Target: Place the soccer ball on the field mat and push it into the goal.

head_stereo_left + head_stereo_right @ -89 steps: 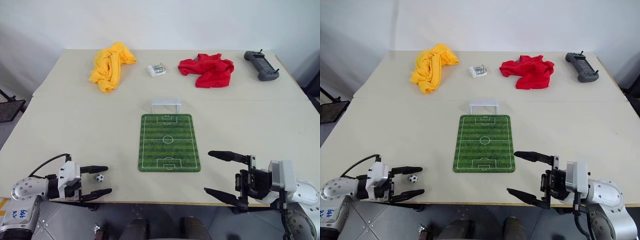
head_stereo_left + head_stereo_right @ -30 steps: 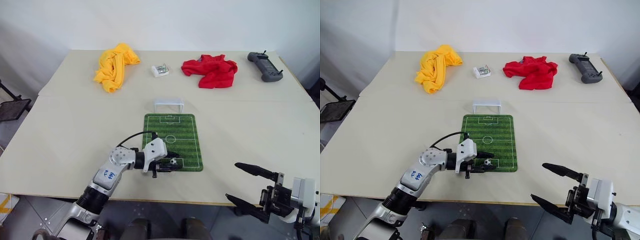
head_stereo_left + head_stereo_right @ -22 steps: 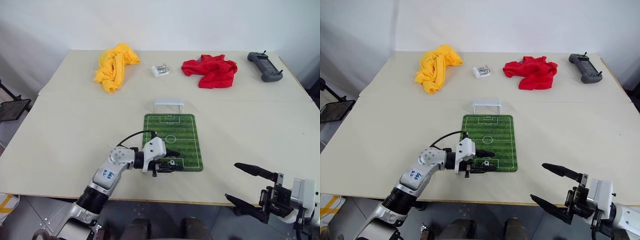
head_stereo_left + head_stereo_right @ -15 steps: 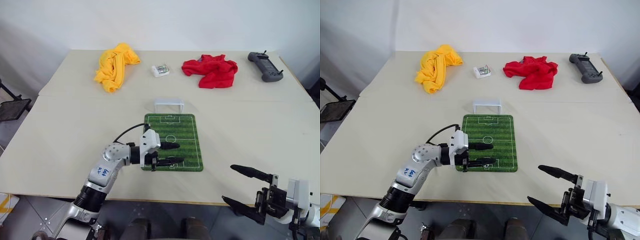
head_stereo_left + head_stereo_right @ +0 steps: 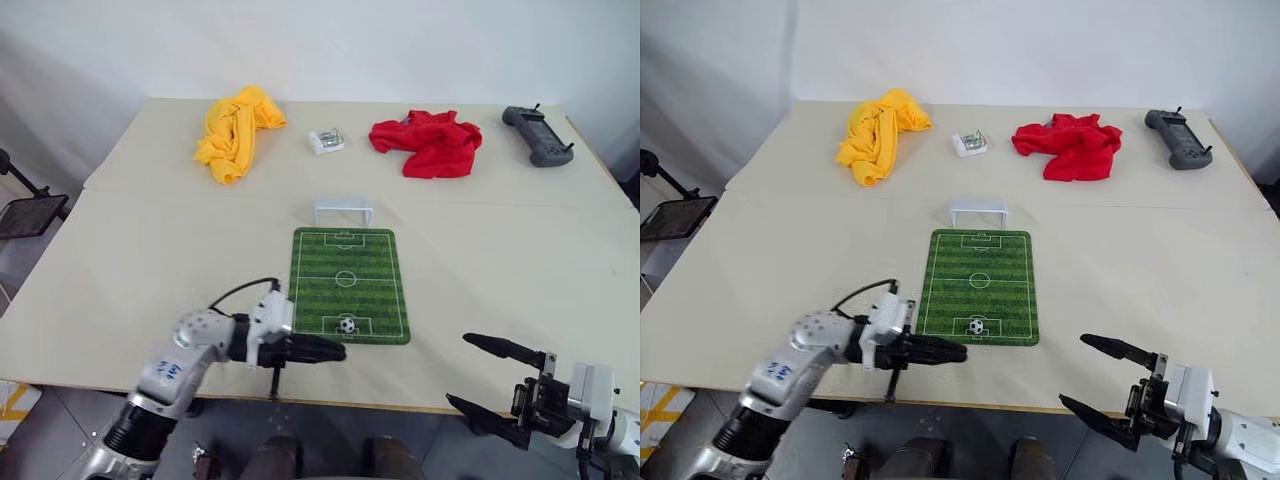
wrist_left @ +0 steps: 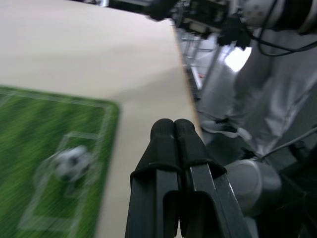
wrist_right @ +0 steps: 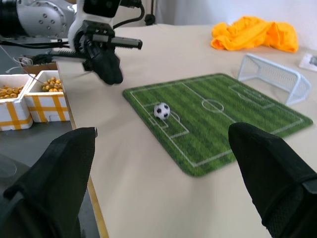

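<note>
One soccer ball (image 5: 346, 324) is lying on the one field mat (image 5: 350, 284), in the penalty box farthest from the one goal (image 5: 343, 212), while the left gripper (image 5: 335, 351) is hovering closed and empty beside the mat and the right gripper (image 5: 478, 375) is hanging wide open.

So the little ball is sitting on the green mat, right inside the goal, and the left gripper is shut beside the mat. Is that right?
Not quite. The ball is on the mat, but at the near end, far from the goal, which stands off the mat's far edge. The left eye view shows this. The left gripper is indeed shut beside the mat.
</note>
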Controlling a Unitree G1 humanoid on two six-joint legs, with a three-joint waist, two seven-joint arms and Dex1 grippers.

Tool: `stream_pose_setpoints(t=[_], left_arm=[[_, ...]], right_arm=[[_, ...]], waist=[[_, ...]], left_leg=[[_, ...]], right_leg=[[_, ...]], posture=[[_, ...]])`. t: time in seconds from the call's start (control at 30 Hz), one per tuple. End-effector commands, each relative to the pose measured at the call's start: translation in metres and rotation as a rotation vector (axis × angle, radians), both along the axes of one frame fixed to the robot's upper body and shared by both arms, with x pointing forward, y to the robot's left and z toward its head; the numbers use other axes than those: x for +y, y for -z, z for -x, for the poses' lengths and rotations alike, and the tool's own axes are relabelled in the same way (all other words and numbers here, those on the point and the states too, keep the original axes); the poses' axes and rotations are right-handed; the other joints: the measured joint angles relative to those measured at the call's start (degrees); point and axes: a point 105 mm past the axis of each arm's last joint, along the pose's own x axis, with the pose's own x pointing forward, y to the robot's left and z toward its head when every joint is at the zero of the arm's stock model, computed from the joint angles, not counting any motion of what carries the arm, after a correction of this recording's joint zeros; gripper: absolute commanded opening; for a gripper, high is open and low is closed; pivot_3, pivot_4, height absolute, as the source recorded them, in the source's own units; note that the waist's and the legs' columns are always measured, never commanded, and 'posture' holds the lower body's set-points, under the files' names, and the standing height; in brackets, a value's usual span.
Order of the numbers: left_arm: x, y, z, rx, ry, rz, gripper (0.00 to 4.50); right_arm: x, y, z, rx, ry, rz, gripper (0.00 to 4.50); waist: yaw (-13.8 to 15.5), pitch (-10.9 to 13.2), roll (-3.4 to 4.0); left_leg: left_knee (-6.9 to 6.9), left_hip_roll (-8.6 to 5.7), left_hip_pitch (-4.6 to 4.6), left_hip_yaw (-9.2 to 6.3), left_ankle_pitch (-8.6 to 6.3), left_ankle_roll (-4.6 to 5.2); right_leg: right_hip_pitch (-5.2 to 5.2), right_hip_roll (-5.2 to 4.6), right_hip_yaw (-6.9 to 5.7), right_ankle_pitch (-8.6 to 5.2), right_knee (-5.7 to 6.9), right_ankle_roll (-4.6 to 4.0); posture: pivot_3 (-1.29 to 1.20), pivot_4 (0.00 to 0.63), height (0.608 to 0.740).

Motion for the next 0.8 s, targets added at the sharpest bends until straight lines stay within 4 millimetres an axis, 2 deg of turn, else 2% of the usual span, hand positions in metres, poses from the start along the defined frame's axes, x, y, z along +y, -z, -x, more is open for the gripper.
stream_pose_setpoints(t=[0.03,0.37,0.6,0.73,0.8], left_arm=[[-0.008,0.007,-0.002,-0.033,-0.022,-0.035,0.03],[-0.016,0.001,-0.028,-0.065,-0.065,-0.031,0.03],[-0.016,0.011,-0.038,-0.072,-0.079,-0.081,0.03],[-0.021,0.007,-0.06,-0.147,-0.174,-0.071,0.03],[-0.024,-0.01,-0.082,-0.194,-0.271,0.006,0.03]], right_arm=[[-0.002,-0.005,0.004,-0.021,0.009,0.002,4.5],[-0.002,-0.004,0.005,-0.024,0.038,-0.009,4.5],[0.005,-0.011,0.003,-0.063,0.05,-0.028,4.5],[0.007,-0.014,0.0,-0.083,0.066,-0.04,4.5],[0.006,-0.019,-0.004,-0.108,0.105,-0.069,4.5]], waist=[[-0.18,0.0,0.01],[-0.17,-0.02,0.03],[-0.31,-0.02,0.03],[-0.1,-0.01,0.02],[-0.06,-0.01,0.01]], left_leg=[[-0.03,0.03,0.01,-0.01,0.0,-0.01],[0.02,0.0,0.02,0.03,-0.01,-0.01],[0.0,0.02,0.04,0.03,-0.01,-0.03],[0.05,0.0,0.03,0.03,-0.01,-0.03],[0.06,-0.01,0.02,0.02,-0.01,-0.03]], right_leg=[[-0.03,0.03,-0.01,0.0,0.04,0.0],[-0.04,0.02,0.01,0.0,0.09,0.0],[-0.09,0.05,-0.01,0.0,0.17,0.0],[-0.07,0.03,0.0,0.0,0.17,0.0],[-0.07,0.03,-0.01,0.0,0.17,0.01]], posture=[[0.0,0.15,0.74],[0.0,0.15,0.74],[0.0,0.15,0.74],[0.0,0.15,0.74],[0.0,0.15,0.74]])
